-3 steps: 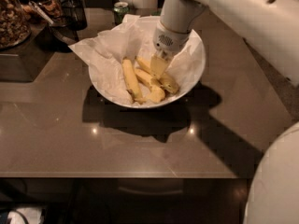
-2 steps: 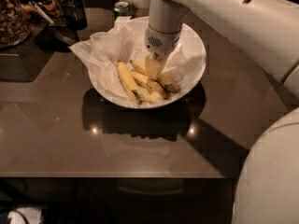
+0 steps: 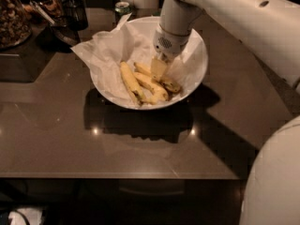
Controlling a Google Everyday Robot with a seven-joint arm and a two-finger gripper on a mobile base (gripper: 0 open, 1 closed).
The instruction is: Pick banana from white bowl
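The white bowl (image 3: 199, 55), lined with crumpled white paper, stands on the dark table and holds three bananas. The banana (image 3: 153, 88), curved and thick, lies in the middle of the bowl. A slimmer, straighter banana (image 3: 128, 78) lies to its left, and a short one with a dark tip (image 3: 170, 84) to its right. My gripper (image 3: 158, 68) reaches down into the bowl from above. Its pale tip is right at the stubby banana, beside the curved one. I cannot see whether they touch.
The paper (image 3: 101, 48) hangs over the bowl's left rim. A jar of nuts (image 3: 11, 15), a dark container (image 3: 75, 11) and a small can (image 3: 123, 7) stand at the back left. My white arm (image 3: 243, 18) crosses the upper right and my base (image 3: 274, 182) fills the lower right.
The arm's upper part has shifted a little above the bowl. The gripper has stayed low in the bowl over the bananas, and the bananas have shifted a little.
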